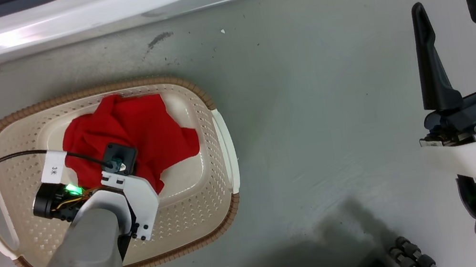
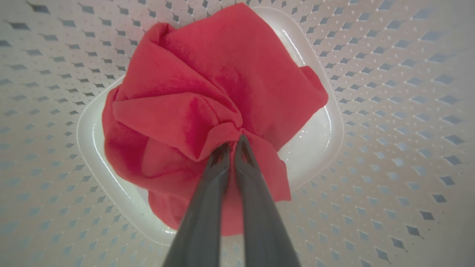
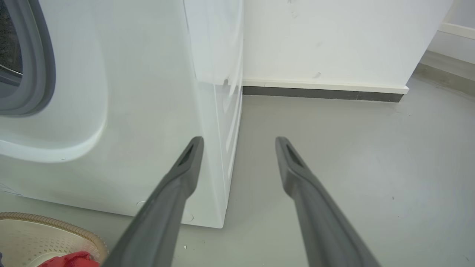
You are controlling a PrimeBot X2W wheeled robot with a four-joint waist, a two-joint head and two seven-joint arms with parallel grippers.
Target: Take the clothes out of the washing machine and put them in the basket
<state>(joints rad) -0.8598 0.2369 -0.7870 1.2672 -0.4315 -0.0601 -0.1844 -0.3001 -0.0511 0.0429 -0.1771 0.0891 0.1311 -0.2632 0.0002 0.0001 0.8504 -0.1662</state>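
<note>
Filling the top edge of the head view, white washing machine [image 1: 54, 19], front curved and glossy. From the right wrist, seen as a tall white cabinet [image 3: 130, 129], with the grey gasket [image 3: 44, 66] of the porthole at far left. Beneath and around it, grey floor [image 1: 312, 116], scuffed near the machine. Behind, white wall [image 3: 326, 40] with a dark skirting strip [image 3: 319, 94] at its foot.

Set on that floor just in front of the washer, cream perforated basket [image 1: 199, 193], brown woven-look rim, white handles.

Lying inside the basket on its smooth bottom, plain red garment [image 1: 140, 125], bunched and creased, gathered to a peak [image 2: 207, 85] at the fingertips.

Reaching down into the basket from the lower left, pale left arm [image 1: 92, 245], with a black cable [image 1: 9, 155] looping out past the rim and a small white tag [image 1: 53, 167] marked "3".

Pressed almost together, left gripper [image 2: 232, 146], pinching a fold of the red cloth between its tips.

Spread wide and empty, right gripper [image 1: 445, 2], hovering over the floor at the right, well apart from the basket, fingers aimed near the washer's front corner.
</note>
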